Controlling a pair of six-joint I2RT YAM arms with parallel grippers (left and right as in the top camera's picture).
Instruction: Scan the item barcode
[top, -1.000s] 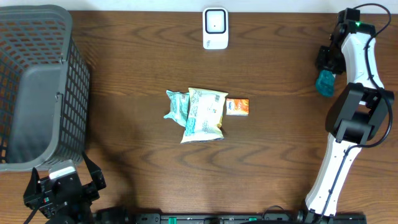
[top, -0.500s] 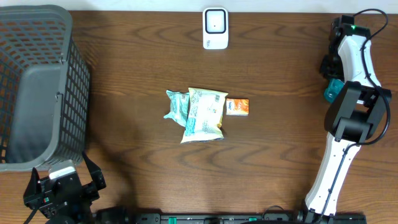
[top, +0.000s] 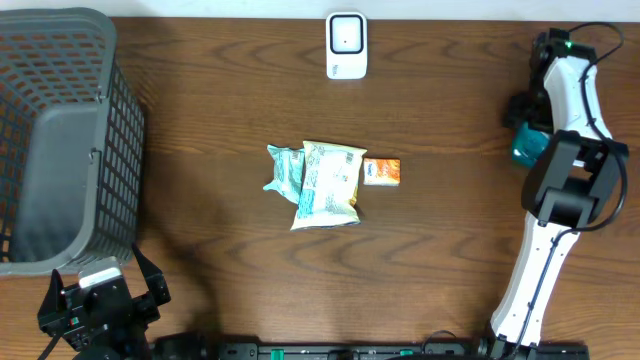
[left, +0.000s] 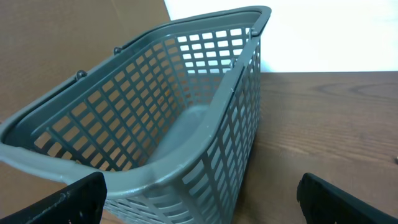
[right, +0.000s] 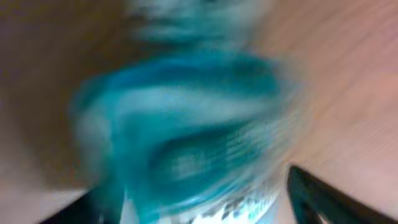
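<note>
A teal packet lies at the far right of the table, under my right gripper. In the right wrist view the teal packet fills the frame, heavily blurred, between the wide-spread fingers of the right gripper. A narrow gap shows between it and the right finger. The white scanner stands at the back centre. My left gripper rests at the front left, open and empty, and the left gripper faces the grey basket.
The grey basket takes up the left side. Mid-table lie a small teal packet, a green-and-white snack bag and a small orange box, close together.
The right gripper's jaws have spread wide around the teal packet. The packet has shifted a little nearer and sits lower by the arm. The left arm has not moved.
</note>
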